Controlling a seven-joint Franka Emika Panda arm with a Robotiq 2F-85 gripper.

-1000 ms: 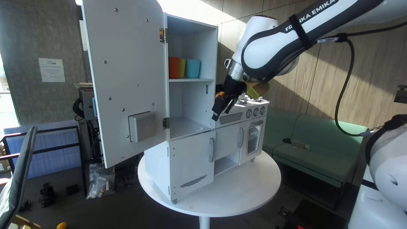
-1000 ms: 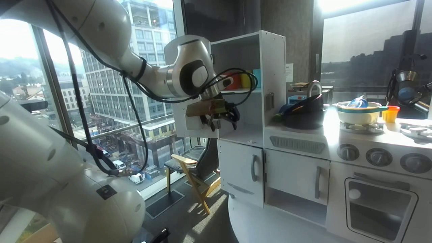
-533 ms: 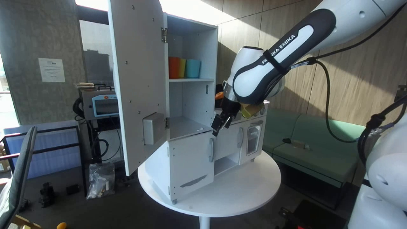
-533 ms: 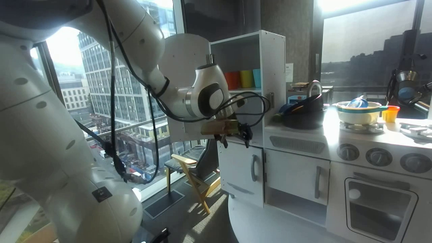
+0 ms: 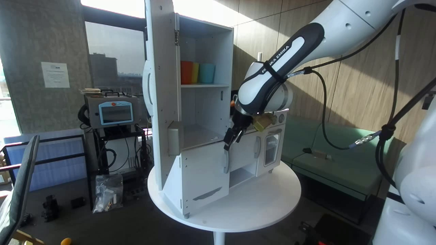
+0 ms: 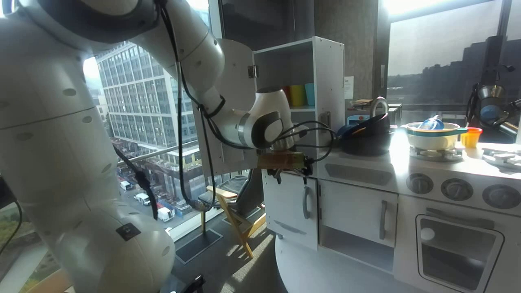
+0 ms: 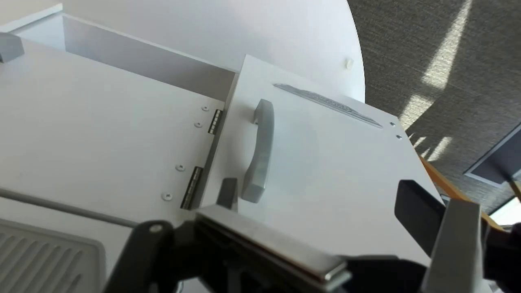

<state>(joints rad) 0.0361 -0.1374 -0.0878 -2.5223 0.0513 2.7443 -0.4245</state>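
The handle (image 7: 264, 148) is on the lower door (image 7: 325, 158), near the gripper (image 7: 323, 203), whose jaws stand parted; I can't tell if they touch it. The arm (image 5: 289, 56) reads FRANKA EMIKA, partly under a strap (image 5: 274, 72). A wall notice (image 5: 55, 75) is too small to read. The tall door (image 5: 167, 88) stands swung out beside cups (image 5: 206, 73).

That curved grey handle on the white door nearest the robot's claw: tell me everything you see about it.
The curved grey handle looks smooth and matte, perhaps painted wood or plastic, its ends joined to the closed white lower door and its middle bowed outward. It stands upright near that door's edge. The open black gripper hovers close to the handle's upper end; nothing grips it, though contact is unclear.
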